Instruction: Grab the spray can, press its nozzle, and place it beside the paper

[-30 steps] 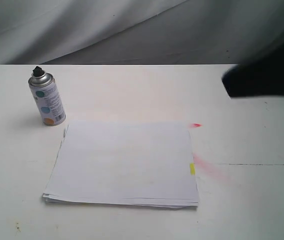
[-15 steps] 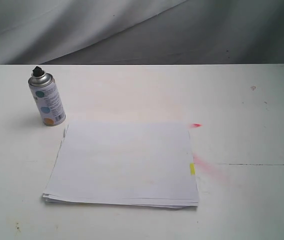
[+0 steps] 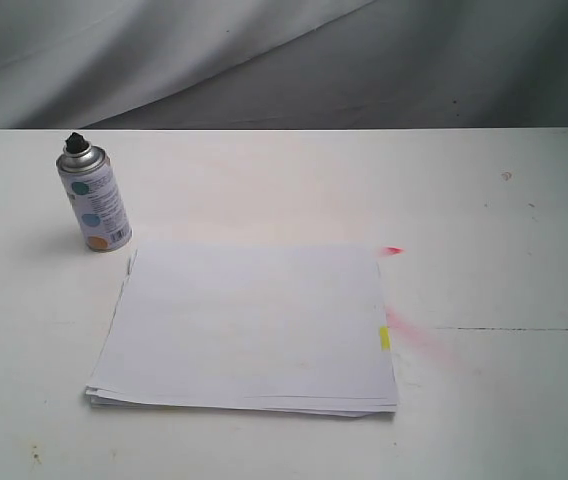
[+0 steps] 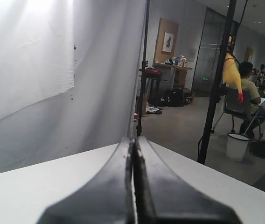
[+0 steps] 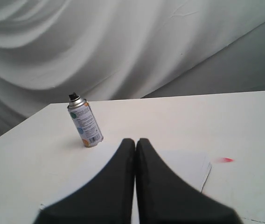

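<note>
spray can [image 3: 94,203] upright, nozzle [image 3: 76,141] topmost, beside paper [image 3: 249,325]

Left gripper [image 4: 133,140] with jaws pressed together, white table [image 4: 34,186] below, white curtain [image 4: 39,60] behind, seated person [image 4: 250,89] far off

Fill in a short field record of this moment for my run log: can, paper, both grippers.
spray can: upright on the table, beside one corner of the paper, not touching it
nozzle: black, on top, nothing pressing it
paper: flat stack, yellow tab at one edge
marks: red fleck and pink smear by the tab edge
left gripper: shut, empty
right gripper: shut, empty, facing the can
</note>
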Available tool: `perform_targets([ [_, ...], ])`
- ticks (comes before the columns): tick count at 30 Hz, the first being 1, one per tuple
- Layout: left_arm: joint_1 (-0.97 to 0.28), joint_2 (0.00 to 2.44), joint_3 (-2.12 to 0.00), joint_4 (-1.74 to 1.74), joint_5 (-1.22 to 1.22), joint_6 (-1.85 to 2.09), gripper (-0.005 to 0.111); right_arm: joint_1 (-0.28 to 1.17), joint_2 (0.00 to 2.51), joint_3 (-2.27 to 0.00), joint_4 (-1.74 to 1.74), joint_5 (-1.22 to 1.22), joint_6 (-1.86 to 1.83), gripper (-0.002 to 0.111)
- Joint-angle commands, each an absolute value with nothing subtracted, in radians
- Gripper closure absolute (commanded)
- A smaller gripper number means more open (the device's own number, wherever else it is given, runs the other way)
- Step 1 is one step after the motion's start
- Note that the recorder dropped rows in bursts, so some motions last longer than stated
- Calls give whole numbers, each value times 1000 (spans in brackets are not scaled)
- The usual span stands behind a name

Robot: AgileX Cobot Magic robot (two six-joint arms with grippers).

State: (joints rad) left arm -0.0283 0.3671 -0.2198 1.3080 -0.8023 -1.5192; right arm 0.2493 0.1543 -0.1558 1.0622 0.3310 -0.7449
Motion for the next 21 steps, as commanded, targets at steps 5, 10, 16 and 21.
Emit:
perform_targets([
  [5,-35,364,-216,1310,-809,-1511,107,247,149,-149,1065,319,-755,108],
  [10,-35,364,-216,1310,-809,-1511,107,247,149,-149,1065,319,-755,108],
  [16,-33,350,-216,1310,-807,-1511,107,247,149,-149,1065,319,-755,108],
  [21,-33,279,-214,1511,-718,-1329,107,247,149,-149,1065,317,-755,108],
])
